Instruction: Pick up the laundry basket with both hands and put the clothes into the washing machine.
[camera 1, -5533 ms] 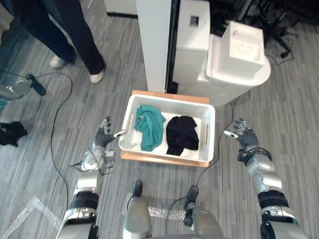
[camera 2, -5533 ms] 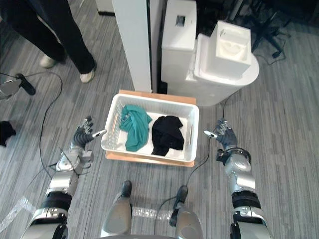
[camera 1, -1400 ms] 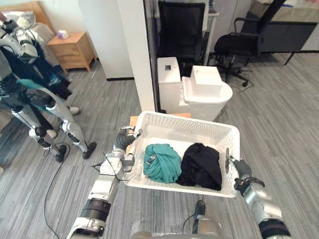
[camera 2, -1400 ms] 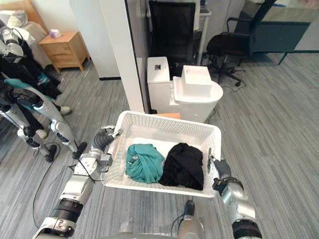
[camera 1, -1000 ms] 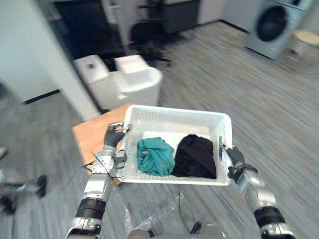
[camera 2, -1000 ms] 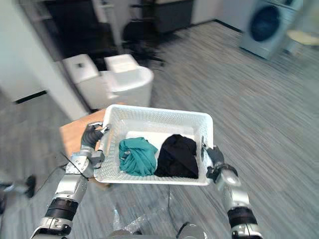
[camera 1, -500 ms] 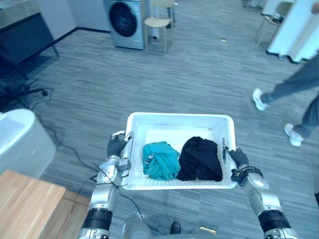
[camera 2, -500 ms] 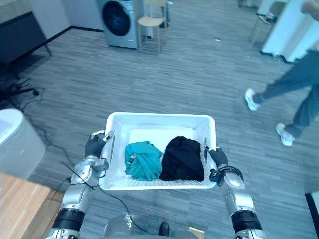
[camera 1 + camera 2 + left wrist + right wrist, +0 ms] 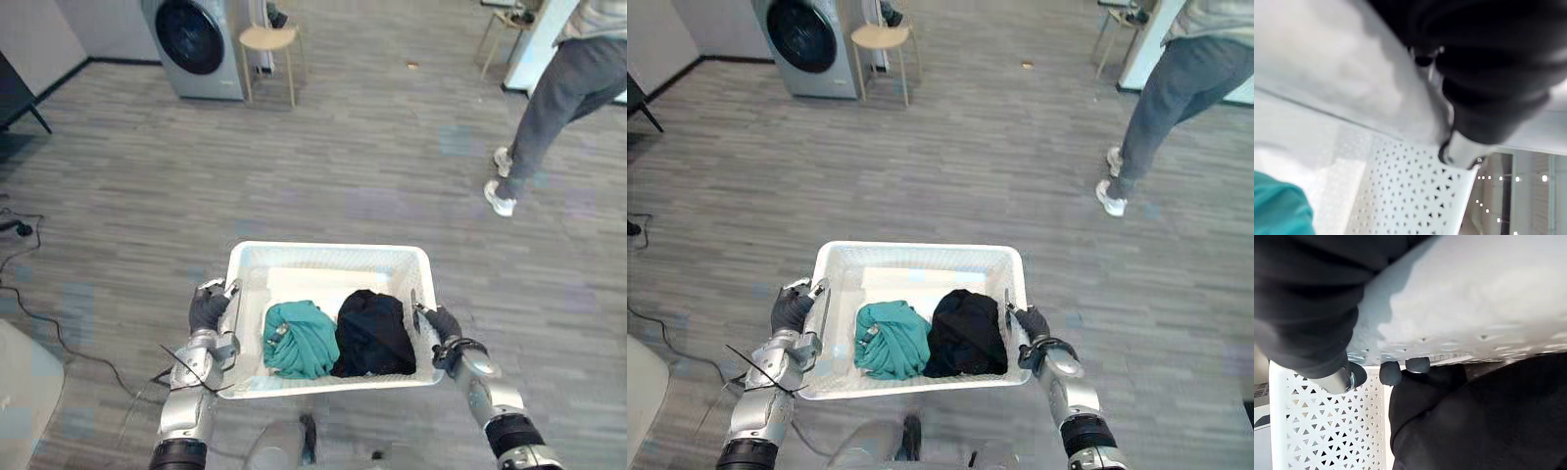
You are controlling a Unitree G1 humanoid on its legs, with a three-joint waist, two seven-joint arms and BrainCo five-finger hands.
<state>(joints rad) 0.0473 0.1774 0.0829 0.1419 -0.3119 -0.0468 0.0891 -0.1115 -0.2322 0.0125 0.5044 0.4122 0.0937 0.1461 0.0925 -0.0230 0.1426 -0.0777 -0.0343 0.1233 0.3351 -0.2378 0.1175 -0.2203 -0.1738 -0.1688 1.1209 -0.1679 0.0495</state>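
Observation:
I hold a white perforated laundry basket (image 9: 323, 258) in front of me, off the floor. My left hand (image 9: 207, 307) is curled round its left end and my right hand (image 9: 442, 323) round its right end. Inside lie a teal garment (image 9: 300, 338) on the left and a black garment (image 9: 374, 332) on the right. In the right wrist view my dark fingertips (image 9: 1391, 372) hook through the basket's wall next to the black garment (image 9: 1484, 421). The left wrist view has the basket's wall (image 9: 1415, 196) and a corner of the teal garment (image 9: 1278, 205). A washing machine (image 9: 191, 44) stands at the far left.
A wooden stool (image 9: 268, 44) stands right of the washing machine. A person in grey trousers (image 9: 554, 98) stands at the far right. A white rounded object (image 9: 24, 387) sits at the lower left edge, with a black cable (image 9: 44, 313) on the grey plank floor.
The whole picture has shifted as I turn with the basket: the washing machine and stool are now further left, and the person is slightly further away on the right. Both hands keep their grip.

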